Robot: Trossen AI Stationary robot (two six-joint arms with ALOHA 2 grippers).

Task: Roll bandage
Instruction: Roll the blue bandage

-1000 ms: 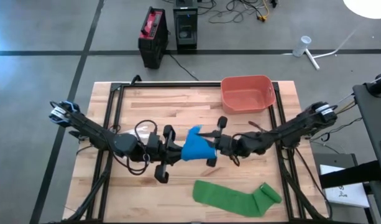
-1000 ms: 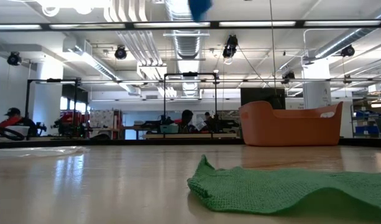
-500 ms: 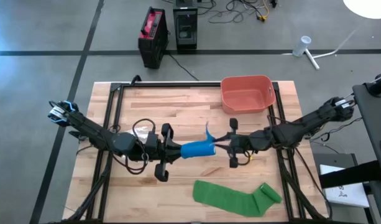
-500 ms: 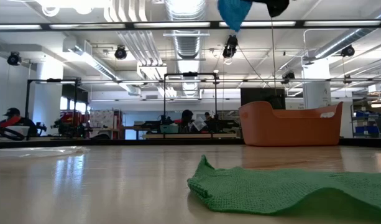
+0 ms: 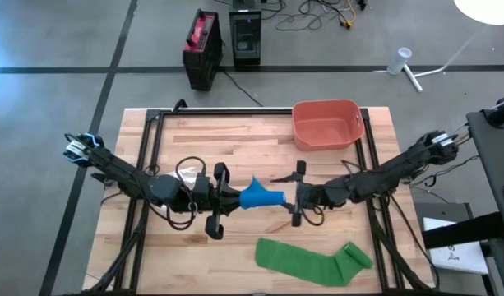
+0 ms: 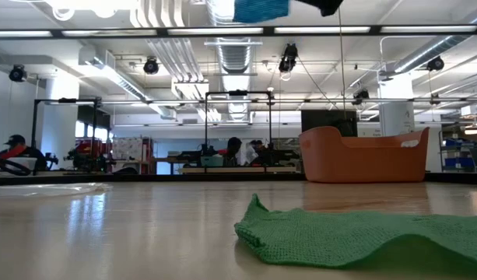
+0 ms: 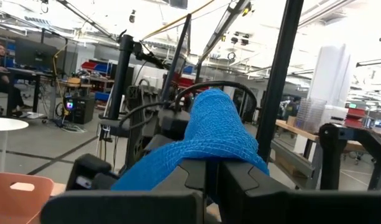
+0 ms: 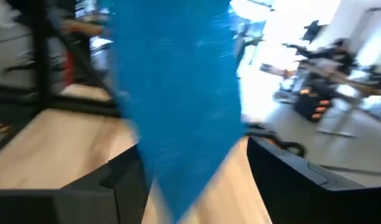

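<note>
The blue bandage [image 5: 260,197] is in the air above the table [image 5: 235,140], in front of the orange bin [image 5: 326,123]. The left gripper [image 5: 233,198] pinches it. The right gripper [image 5: 295,198] has just spread its fingers and came back near the roll, probably to take it again for another turn. The loose end is hard to make out. The green bandage [image 5: 313,261] lies nearer the table's front edge.

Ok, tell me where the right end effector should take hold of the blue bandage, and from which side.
Probably its free end: the blue bandage is held above the table, its other end pinched in the shut left end effector, and it points toward the open right end effector. Come in level from the right arm's side, fingers straddling that tip.
</note>
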